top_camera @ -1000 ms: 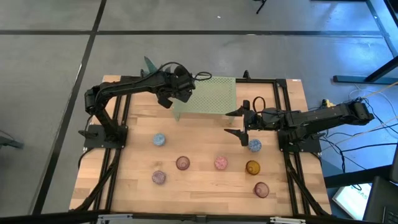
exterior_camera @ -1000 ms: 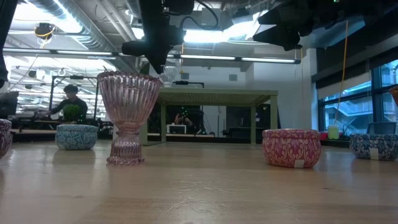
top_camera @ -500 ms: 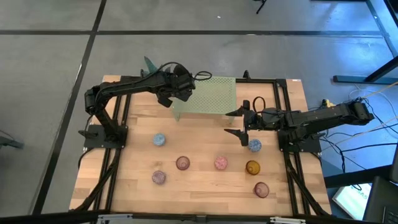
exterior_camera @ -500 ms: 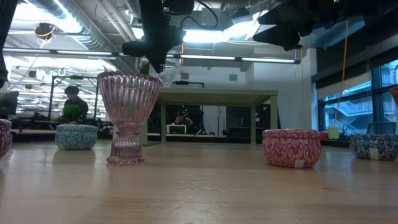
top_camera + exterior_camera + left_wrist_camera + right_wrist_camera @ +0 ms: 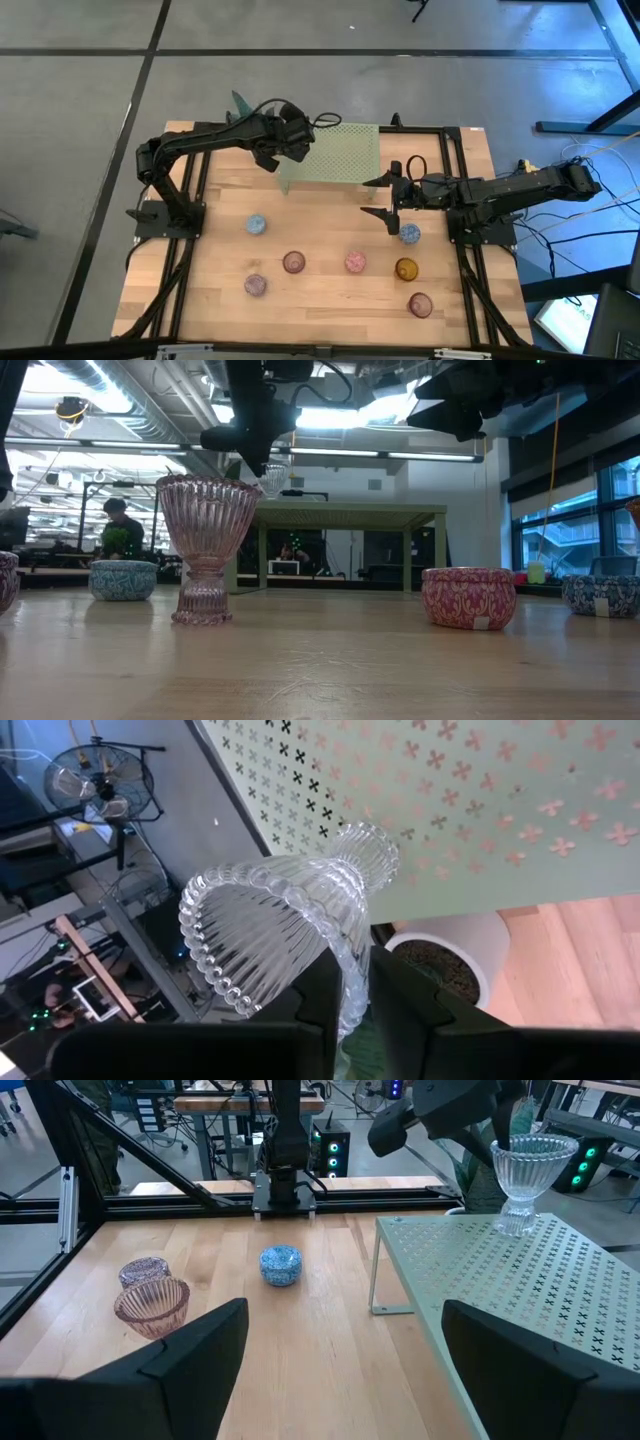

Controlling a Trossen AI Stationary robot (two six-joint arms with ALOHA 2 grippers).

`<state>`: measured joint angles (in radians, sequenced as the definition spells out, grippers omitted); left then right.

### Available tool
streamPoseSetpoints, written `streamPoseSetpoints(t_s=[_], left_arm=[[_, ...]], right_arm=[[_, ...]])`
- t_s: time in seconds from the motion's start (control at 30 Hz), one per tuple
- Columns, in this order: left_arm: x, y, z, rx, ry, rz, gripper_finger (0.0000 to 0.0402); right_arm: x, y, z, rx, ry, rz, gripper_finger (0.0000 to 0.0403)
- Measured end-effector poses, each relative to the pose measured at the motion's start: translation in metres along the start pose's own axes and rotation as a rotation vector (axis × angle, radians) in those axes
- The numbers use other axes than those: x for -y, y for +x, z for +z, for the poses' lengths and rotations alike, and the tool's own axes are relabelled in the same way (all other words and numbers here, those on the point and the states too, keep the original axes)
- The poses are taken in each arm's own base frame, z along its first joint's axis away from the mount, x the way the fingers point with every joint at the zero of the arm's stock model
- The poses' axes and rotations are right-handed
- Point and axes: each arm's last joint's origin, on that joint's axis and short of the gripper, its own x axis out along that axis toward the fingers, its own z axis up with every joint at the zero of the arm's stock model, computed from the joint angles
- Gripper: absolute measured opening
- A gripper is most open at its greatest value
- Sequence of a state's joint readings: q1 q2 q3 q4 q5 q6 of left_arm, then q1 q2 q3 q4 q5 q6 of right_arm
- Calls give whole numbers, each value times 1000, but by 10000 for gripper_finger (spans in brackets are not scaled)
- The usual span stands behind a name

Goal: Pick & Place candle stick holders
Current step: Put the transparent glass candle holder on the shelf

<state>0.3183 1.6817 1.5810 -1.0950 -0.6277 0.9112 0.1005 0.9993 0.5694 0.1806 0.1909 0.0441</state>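
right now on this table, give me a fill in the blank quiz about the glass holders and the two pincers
1. The left pincer is shut on a ____ ribbed glass holder.
2. That holder is at the pale green perforated stand, with its foot on or just above the stand's ____.
3. The right pincer hangs over the table with its fingers ____.
4. In the low view, the tall ribbed goblet nearest the camera is ____ in colour.

Missing words: clear; top; open; pink

Pale green perforated stand at table back edge; white plant pot beside it.
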Motion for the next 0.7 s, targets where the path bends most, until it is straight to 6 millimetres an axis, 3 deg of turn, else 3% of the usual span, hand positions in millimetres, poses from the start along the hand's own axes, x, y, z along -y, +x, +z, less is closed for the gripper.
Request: streamPoseSetpoints(t_s=[0.33,0.7], left_arm=[[0,-1,0,-2,-1,4,102],[2,-5,3,-44,14,52,114]], right_arm=[[0,0,0,0,0,0,337],[0,0,0,0,0,0,337]])
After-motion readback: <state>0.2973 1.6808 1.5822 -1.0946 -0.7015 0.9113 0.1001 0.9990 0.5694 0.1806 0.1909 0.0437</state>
